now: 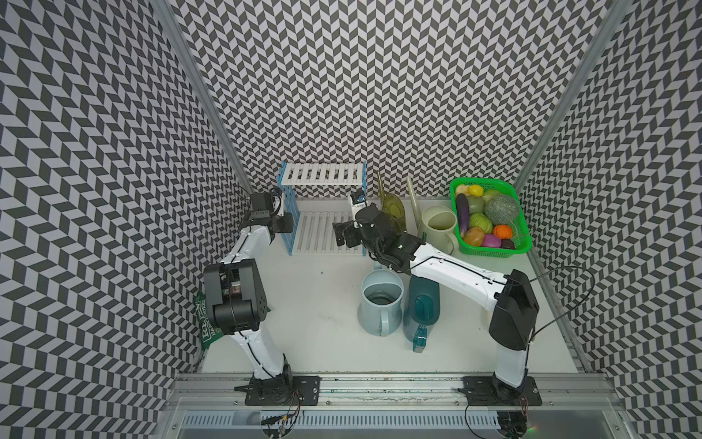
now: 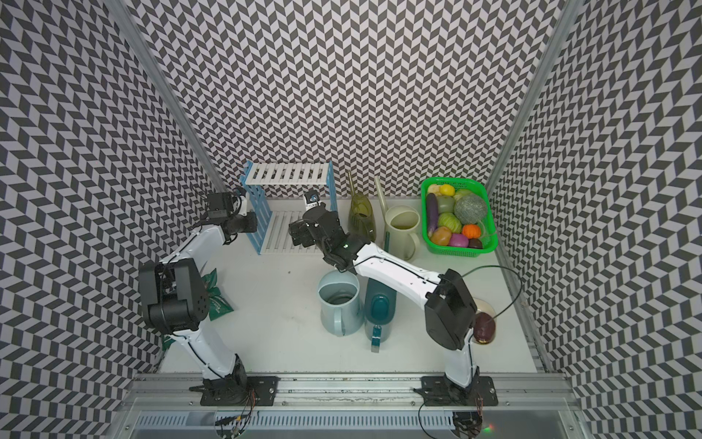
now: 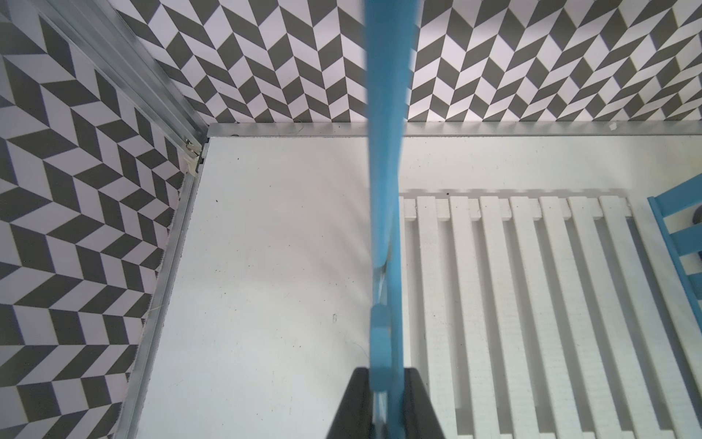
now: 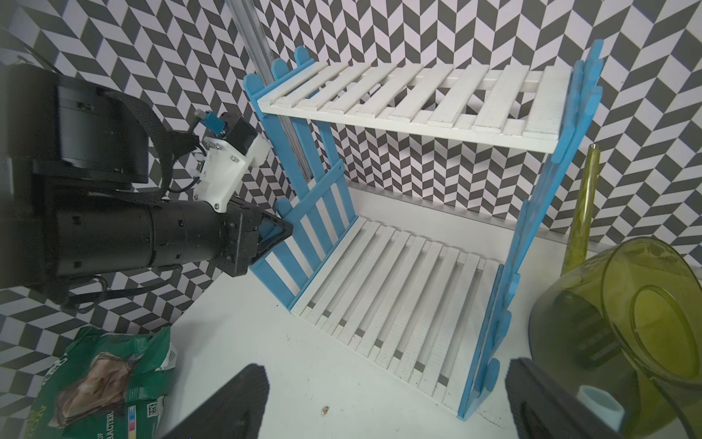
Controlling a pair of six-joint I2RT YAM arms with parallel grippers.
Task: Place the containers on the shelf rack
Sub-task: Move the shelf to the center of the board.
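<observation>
Currently my left jaws are clamped on the blue side frame (image 4: 323, 197) of the shelf rack (image 1: 323, 175), which stands at the back of the surface (image 1: 311, 334). My right jaws stand apart, holding nothing, near the rack's other frame. The olive-green can (image 1: 393, 207) and cream can (image 1: 438, 228) sit between the rack and the green basket (image 1: 494, 254). The light blue can (image 1: 380, 304) and dark teal can (image 1: 421, 308) sit side by side nearer the front.

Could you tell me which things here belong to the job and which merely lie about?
Job: light blue plastic watering can; dark teal can; translucent olive can; cream can; white slatted rack.
Lying about: green mesh vegetable basket; green snack bag.
</observation>
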